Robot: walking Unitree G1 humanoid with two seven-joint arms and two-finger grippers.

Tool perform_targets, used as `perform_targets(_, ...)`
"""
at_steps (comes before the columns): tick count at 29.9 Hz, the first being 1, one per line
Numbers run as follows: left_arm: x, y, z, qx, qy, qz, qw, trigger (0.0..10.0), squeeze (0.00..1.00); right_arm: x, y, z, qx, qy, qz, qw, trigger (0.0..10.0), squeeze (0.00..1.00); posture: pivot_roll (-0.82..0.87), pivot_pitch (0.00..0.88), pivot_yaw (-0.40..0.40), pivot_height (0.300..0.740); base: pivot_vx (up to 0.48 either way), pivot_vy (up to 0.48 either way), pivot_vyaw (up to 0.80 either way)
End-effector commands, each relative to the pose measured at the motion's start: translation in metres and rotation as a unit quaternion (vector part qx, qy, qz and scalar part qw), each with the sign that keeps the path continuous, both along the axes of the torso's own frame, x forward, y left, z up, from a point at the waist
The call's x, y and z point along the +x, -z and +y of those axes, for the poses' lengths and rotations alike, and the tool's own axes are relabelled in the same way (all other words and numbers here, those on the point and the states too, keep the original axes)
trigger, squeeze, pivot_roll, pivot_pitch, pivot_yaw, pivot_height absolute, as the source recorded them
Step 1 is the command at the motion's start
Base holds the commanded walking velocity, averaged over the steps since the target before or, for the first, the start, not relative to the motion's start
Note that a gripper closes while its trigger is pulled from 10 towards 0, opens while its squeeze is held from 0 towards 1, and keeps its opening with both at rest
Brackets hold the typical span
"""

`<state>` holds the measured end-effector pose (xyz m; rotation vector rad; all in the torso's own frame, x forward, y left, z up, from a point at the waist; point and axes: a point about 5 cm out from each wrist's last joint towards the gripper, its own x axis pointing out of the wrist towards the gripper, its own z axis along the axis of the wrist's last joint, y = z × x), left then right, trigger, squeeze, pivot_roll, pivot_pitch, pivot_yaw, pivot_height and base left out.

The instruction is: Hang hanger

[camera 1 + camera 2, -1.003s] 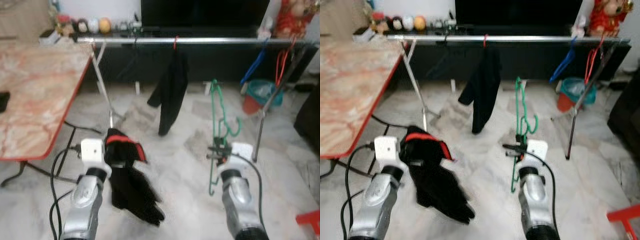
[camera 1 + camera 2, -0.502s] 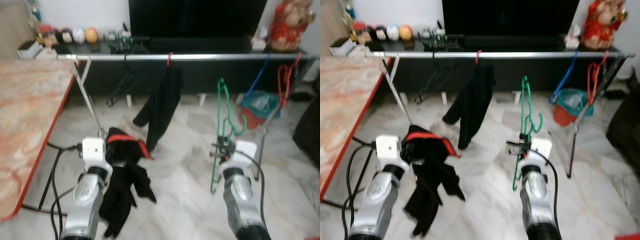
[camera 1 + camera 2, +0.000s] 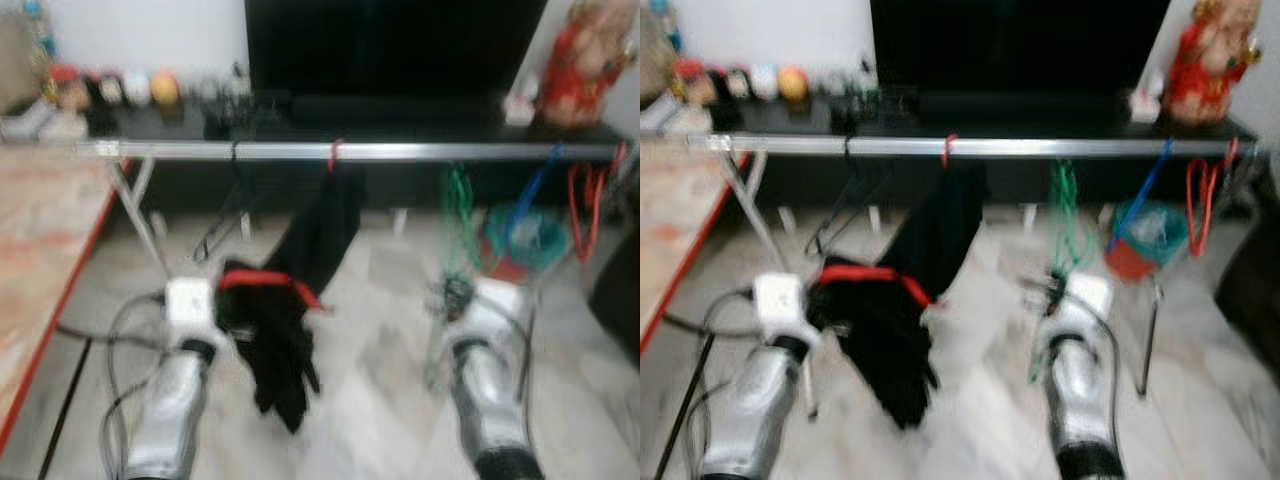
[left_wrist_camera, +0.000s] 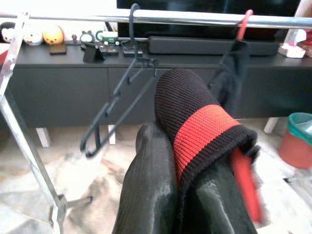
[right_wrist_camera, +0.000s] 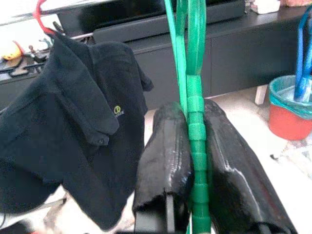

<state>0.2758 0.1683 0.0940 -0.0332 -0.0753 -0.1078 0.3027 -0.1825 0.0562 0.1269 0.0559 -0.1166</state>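
Note:
My right gripper [image 5: 192, 161] is shut on a green hanger [image 5: 194, 73], which stands upright above the wrist [image 3: 458, 215]. My left gripper [image 3: 235, 305] is shut on a black garment with a red band [image 4: 195, 131], which dangles below it [image 3: 275, 355]. The silver clothes rail [image 3: 350, 151] runs across in front of me below head-camera height. On it hang a black shirt on a red hanger [image 3: 325, 225] and an empty black hanger [image 4: 122, 107]. The green hanger's hook is below and just in front of the rail.
A marble-topped table with a red edge [image 3: 40, 230] stands to my left. Behind the rail is a black TV cabinet [image 3: 390, 110]. Blue and red hangers [image 3: 575, 195] hang at the rail's right end above a red bucket [image 3: 515, 250]. The rail's leg [image 3: 135, 220] slants down left.
The camera has moved closer to the rail and the picture is blurred. Both grippers still hold the same things; the dangling garment swings beneath the left one.

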Motion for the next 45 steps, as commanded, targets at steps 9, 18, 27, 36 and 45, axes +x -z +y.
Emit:
perform_targets(9,-0.020,0.015,0.008,0.022,0.011,0.026,0.999,10.0,0.00,-0.002,0.003,-0.014,-0.004,0.035,0.016,0.999,10.0,0.00,-0.03,0.000,-0.015,0.740,0.172,0.000,0.00)
perform_targets(18,-0.020,0.014,0.005,0.018,0.019,0.027,0.999,10.0,0.00,0.000,0.014,-0.015,0.008,0.039,0.070,0.997,10.0,0.00,-0.03,0.000,-0.018,0.740,0.000,0.000,0.00)
perform_targets(27,-0.022,0.013,0.001,0.026,0.034,0.025,0.999,10.0,0.00,-0.012,-0.001,-0.028,0.046,0.123,-0.022,0.991,10.0,0.00,-0.03,0.000,-0.016,0.740,0.000,0.000,0.00)
perform_targets(36,-0.021,0.014,-0.003,0.029,0.043,0.026,0.998,10.0,0.00,-0.017,0.013,-0.017,0.024,0.098,0.026,0.995,10.0,0.00,-0.04,0.000,-0.017,0.740,0.000,0.000,0.00)
perform_targets(45,-0.021,0.014,-0.003,0.033,0.045,0.029,0.998,10.0,0.00,-0.012,0.029,-0.010,0.012,0.064,0.101,0.993,10.0,0.00,-0.04,0.000,-0.014,0.740,0.000,0.000,0.00)
